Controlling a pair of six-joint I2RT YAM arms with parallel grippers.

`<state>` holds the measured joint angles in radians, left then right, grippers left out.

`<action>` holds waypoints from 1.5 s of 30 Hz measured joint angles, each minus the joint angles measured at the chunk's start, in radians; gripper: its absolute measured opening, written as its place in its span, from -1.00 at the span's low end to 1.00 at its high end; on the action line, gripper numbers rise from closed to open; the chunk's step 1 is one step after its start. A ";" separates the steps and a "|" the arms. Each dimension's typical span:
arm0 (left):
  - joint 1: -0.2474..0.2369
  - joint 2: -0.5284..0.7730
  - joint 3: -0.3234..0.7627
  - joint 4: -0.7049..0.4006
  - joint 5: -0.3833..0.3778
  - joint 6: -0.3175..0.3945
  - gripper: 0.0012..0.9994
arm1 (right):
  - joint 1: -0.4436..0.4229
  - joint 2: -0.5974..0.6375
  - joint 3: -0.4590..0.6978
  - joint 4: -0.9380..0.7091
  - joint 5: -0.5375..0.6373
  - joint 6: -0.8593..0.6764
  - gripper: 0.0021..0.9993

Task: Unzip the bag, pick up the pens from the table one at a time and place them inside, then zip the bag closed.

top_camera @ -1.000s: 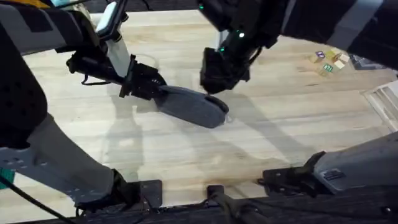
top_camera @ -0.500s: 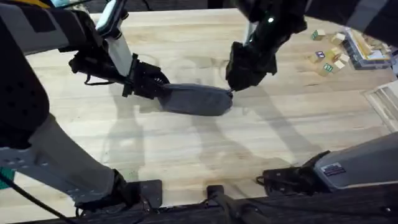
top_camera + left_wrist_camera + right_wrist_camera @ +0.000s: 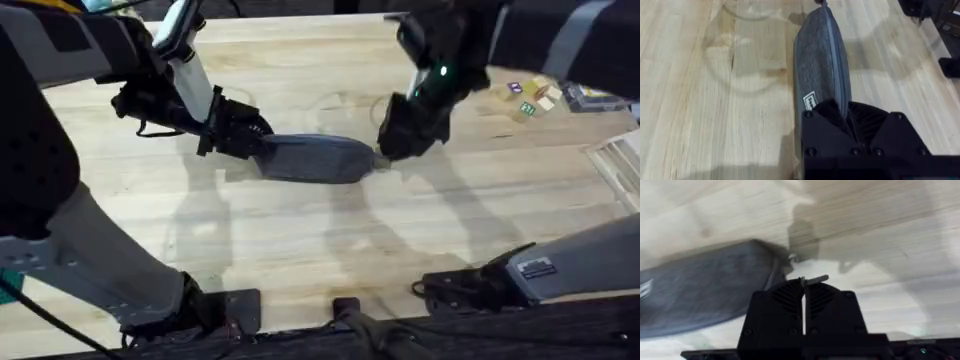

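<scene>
The left gripper [image 3: 250, 138] is clamped on the near end of the bag [image 3: 315, 159], its black fingers [image 3: 832, 112] pinching the fabric right beside a small white label (seen plainly in the left wrist view). From that grip the bag [image 3: 820, 60] runs straight away from the gripper, held up off the surface [image 3: 330, 240] at the gripped end, its zip line along the upper edge and its far rounded end reaching toward the other arm.

The right gripper [image 3: 385, 152] sits at that far end of the bag, coming down from above. Its two fingers [image 3: 787, 300] are pressed together with barely a slit between them, and a small metal piece, the zip pull [image 3: 815, 279] by the look of it, sticks out just above the fingertips. The bag [image 3: 705, 285] lies just beside this gripper, its rounded end touching or nearly touching the fingers.

In the overhead view the bag runs roughly left to right across the middle of the surface, stretched between the two grippers, left end held, right end at the right gripper. Well apart, near the far right edge of the surface, sits a cluster of small coloured blocks [image 3: 528, 95].
</scene>
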<state>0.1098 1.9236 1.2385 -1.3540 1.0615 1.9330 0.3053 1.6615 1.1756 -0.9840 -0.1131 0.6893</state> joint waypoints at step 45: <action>0.018 0.000 0.000 0.023 -0.015 0.000 -0.92 | 0.070 -0.455 0.028 -0.037 0.001 -0.433 1.00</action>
<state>0.1280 1.9236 1.2385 -1.3310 1.0465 1.9331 0.3753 1.2064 1.2037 -1.0213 -0.1120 0.2567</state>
